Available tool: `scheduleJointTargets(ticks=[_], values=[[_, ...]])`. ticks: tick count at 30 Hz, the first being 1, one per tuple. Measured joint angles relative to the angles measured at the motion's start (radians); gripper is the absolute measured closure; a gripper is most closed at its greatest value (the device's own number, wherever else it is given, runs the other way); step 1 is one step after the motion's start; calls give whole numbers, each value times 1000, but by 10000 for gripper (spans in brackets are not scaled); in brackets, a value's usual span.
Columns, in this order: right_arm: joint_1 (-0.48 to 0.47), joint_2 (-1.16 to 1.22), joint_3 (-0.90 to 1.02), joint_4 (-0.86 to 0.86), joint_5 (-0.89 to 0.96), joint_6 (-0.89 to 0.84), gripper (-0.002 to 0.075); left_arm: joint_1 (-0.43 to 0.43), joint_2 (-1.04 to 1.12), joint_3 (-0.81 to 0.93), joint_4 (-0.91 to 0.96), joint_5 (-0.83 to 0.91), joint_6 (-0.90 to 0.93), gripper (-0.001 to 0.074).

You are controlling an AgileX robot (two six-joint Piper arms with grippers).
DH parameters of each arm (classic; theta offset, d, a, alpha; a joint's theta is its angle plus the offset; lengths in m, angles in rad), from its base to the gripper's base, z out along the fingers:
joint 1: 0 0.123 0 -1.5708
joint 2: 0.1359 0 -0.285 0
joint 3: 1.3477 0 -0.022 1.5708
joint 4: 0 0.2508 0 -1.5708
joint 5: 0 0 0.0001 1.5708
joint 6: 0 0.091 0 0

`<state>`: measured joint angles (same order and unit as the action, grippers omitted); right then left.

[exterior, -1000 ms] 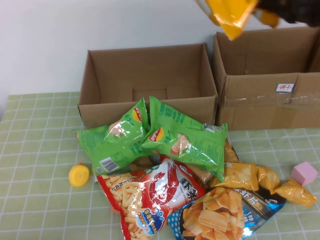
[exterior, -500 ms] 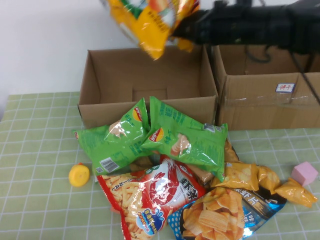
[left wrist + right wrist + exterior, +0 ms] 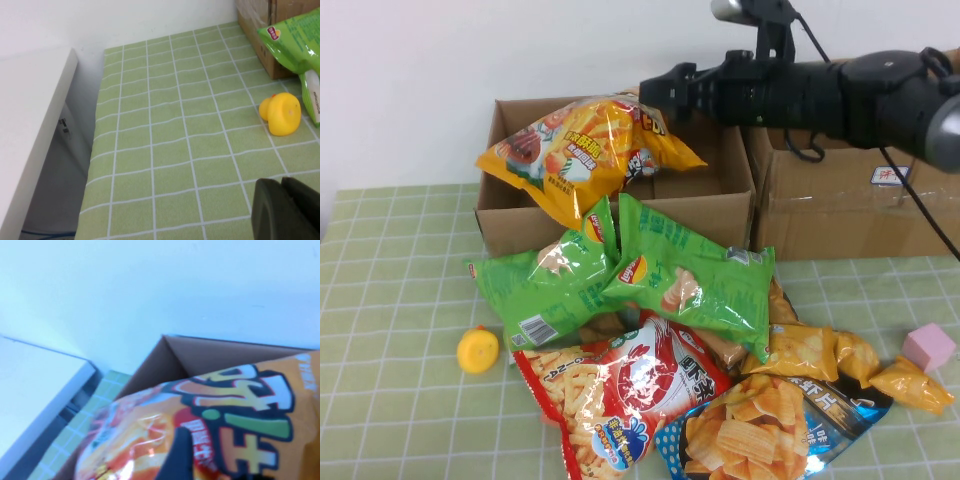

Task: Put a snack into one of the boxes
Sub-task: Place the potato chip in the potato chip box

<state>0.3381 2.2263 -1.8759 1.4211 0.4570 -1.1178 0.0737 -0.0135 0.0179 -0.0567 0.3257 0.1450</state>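
My right gripper (image 3: 652, 93) reaches in from the right, over the left cardboard box (image 3: 520, 215). It is open by the upper edge of an orange snack bag (image 3: 582, 150). The bag is tilted over the open box, and its lower left end is by the box's front left rim. In the right wrist view the orange bag (image 3: 235, 410) fills the lower right, with one dark finger (image 3: 179, 457) against it. A second box (image 3: 840, 210) stands to the right. My left gripper (image 3: 282, 200) is shut and empty, low over the tablecloth at the left, out of the high view.
A heap of snacks lies in front of the boxes: two green bags (image 3: 690, 275), a red bag (image 3: 630, 385), a blue bag (image 3: 770, 430) and small orange packets (image 3: 820, 350). A yellow toy duck (image 3: 478, 350) lies at the left and a pink cube (image 3: 928, 346) at the right.
My right arm swung left from over the right box to the left box and came down. The orange bag went with it and is now low over the left box.
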Motion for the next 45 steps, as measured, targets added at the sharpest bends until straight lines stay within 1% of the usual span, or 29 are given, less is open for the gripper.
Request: scheduleJointTargets(ticks=[2, 3, 4, 5, 6, 8, 10, 11, 12, 13, 15, 19, 21, 26, 32, 35, 41, 45], values=[[-2, -7, 0, 0, 23, 7, 72, 0, 0, 0, 0, 0, 0, 737], [-4, -11, 0, 0, 43, 14, 64, 0, 0, 0, 0, 0, 0, 737], [-9, -20, 0, -2, 64, 26, 69, 0, 0, 0, 0, 0, 0, 737], [-13, -32, 0, -13, 81, 42, 93, 0, 0, 0, 0, 0, 0, 737], [-18, -48, 0, -36, 102, 65, 141, 0, 0, 0, 0, 0, 0, 737], [-32, -91, 0, -82, 134, 126, 286, 0, 0, 0, 0, 0, 0, 737], [-53, -150, 0, -152, 166, 178, 501, 0, 0, 0, 0, 0, 0, 737], [-65, -175, 0, -168, 187, 193, 565, 0, 0, 0, 0, 0, 0, 737], [-77, -204, 0, -188, 210, 209, 620, 0, 0, 0, 0, 0, 0, 737], [-87, -230, -2, -202, 239, 218, 657, 0, 0, 0, 0, 0, 0, 737], [-97, -266, -8, -228, 298, 227, 696, 0, 0, 0, 0, 0, 0, 738], [-82, -284, -12, -291, 431, 223, 718, 0, 0, 0, 0, 0, 0, 738], [-62, -268, -12, -313, 454, 206, 720, 0, 0, 0, 0, 0, 0, 738], [-17, -201, -12, -330, 423, 155, 722, 0, 0, 0, 0, 0, 0, 738], [10, -104, -12, -330, 326, 87, 725, 0, 0, 0, 0, 0, 0, 738], [13, -48, -12, -299, 305, 51, 725, 0, 0, 0, 0, 0, 0, 738], [15, 40, -12, -166, 287, -41, 725, 0, 0, 0, 0, 0, 0, 738], [20, 87, -33, -110, 268, -83, 726, 0, 0, 0, 0, 0, 0, 738]])
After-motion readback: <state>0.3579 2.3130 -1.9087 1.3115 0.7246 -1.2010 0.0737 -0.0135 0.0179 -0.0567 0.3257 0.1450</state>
